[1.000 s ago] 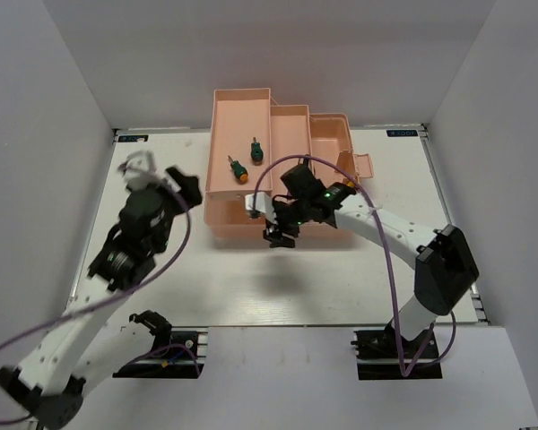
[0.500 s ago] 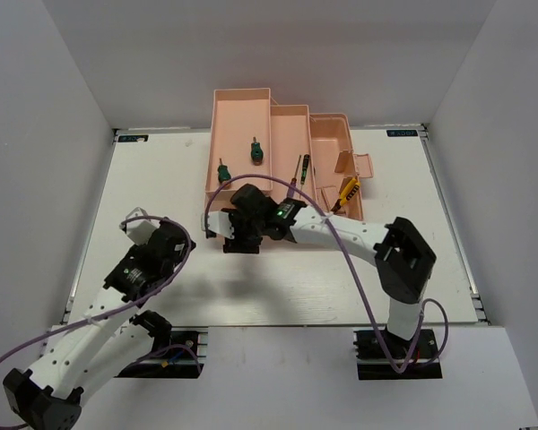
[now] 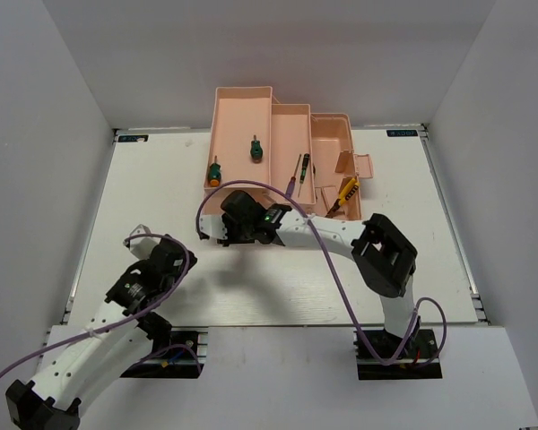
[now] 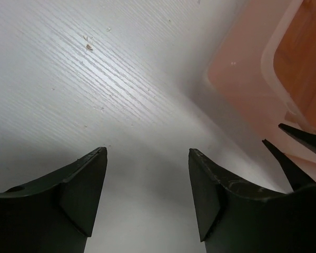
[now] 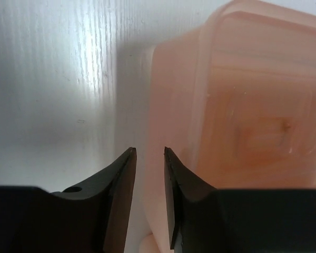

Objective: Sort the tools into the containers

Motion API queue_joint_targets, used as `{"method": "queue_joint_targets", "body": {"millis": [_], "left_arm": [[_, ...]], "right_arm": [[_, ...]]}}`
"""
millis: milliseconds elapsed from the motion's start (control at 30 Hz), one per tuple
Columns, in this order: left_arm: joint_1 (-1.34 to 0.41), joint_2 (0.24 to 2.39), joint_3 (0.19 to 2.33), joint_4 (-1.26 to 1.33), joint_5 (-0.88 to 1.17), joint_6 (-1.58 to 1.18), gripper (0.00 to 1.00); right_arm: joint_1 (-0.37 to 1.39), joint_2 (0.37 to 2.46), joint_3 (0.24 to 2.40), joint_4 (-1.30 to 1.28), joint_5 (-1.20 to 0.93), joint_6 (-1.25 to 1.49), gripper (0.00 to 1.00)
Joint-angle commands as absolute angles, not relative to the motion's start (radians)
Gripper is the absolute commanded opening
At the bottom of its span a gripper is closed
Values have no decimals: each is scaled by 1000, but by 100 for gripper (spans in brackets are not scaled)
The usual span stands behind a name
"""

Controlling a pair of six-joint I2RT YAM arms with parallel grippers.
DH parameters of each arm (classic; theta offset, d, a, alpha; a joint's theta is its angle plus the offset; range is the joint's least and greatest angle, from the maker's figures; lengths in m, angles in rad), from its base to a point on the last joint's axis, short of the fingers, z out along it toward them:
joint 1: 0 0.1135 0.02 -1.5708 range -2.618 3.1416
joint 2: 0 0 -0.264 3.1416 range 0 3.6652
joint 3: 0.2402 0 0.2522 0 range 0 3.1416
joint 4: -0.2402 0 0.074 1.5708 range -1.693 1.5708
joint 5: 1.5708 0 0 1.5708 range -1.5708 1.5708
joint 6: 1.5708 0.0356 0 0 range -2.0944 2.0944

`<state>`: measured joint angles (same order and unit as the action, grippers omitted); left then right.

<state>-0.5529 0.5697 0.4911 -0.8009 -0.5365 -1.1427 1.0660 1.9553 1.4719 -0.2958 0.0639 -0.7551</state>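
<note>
Open salmon-pink toolbox (image 3: 328, 134); green screwdriver (image 3: 254, 148), orange-green screwdriver (image 3: 214, 168) in left tray (image 3: 238, 121); thin screwdriver (image 3: 299, 172), apparently pliers (image 3: 343, 191), rightward.

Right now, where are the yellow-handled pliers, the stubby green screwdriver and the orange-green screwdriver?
yellow-handled pliers (image 3: 344, 190): top external view, on the handles.
stubby green screwdriver (image 3: 255, 150): top external view, on the handle.
orange-green screwdriver (image 3: 214, 169): top external view, on the handle.

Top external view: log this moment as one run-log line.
left gripper open, over bare table | right gripper narrowly open, empty, at toolbox near-left corner | visible tools inside it
</note>
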Motion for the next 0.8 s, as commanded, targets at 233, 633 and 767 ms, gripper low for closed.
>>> {"method": "queue_joint_targets", "body": {"millis": [233,633,767], "left_arm": [[-551,584,483,-738,-502,-1193,73],[-551,594,474,-718,-492,-1184,73],[-551,604,465,-709,-492,-1184,73]], "right_arm": [[1084,1833,1669,-517,-137,-654,60],[1080,1919,1597,-307,106,-768,70],[1080,1971,1585,-262,144,-799,70]]}}
